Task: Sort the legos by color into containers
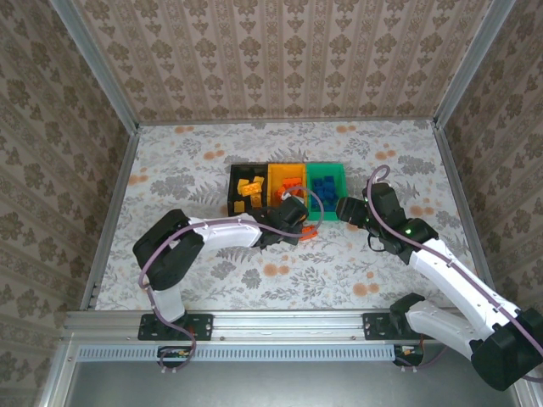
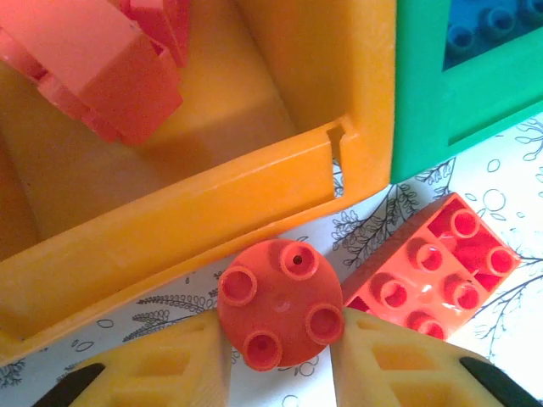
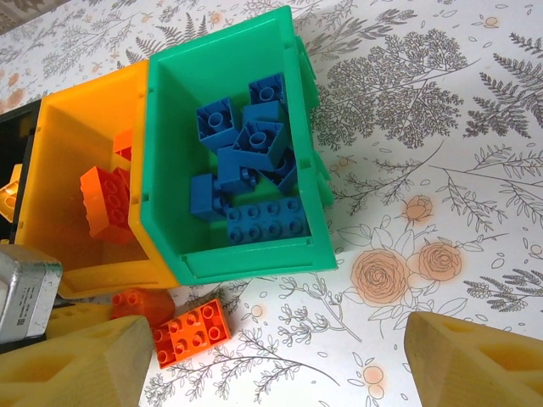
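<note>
My left gripper [image 2: 280, 332] is closing on a round red-orange lego [image 2: 281, 303] that sits on the table just in front of the yellow-orange container [image 2: 195, 212]. A rectangular red-orange lego [image 2: 433, 267] lies right beside it, near the green container [image 2: 424, 102]. Several red-orange legos [image 3: 106, 199] lie in the yellow-orange container [image 3: 85, 119], and several blue legos [image 3: 246, 161] in the green container [image 3: 254, 259]. Yellow legos [image 1: 249, 188] rest in the black container [image 1: 232, 182]. My right gripper [image 3: 280, 365] hovers open over the table beside the green container, holding nothing.
The three bins stand joined in a row at mid-table [image 1: 284, 167]. Both grippers [image 1: 293, 222] [image 1: 344, 209] are close together by the bins. Patterned walls [image 1: 51, 153] enclose the flowered tabletop [image 1: 187, 161].
</note>
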`<control>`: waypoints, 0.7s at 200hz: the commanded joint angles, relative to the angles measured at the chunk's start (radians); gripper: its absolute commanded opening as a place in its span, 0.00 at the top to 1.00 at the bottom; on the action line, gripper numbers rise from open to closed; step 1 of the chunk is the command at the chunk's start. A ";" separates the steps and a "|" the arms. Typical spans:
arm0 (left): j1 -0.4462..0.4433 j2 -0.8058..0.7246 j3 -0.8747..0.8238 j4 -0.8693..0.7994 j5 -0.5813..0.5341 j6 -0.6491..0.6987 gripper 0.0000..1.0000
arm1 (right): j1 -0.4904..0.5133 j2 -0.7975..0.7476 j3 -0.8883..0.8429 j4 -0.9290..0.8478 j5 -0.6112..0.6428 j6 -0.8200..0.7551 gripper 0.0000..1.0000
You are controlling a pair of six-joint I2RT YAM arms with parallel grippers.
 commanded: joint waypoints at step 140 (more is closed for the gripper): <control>0.181 -0.113 0.283 -0.177 0.126 0.052 0.72 | -0.017 -0.006 -0.011 -0.005 -0.004 0.003 0.20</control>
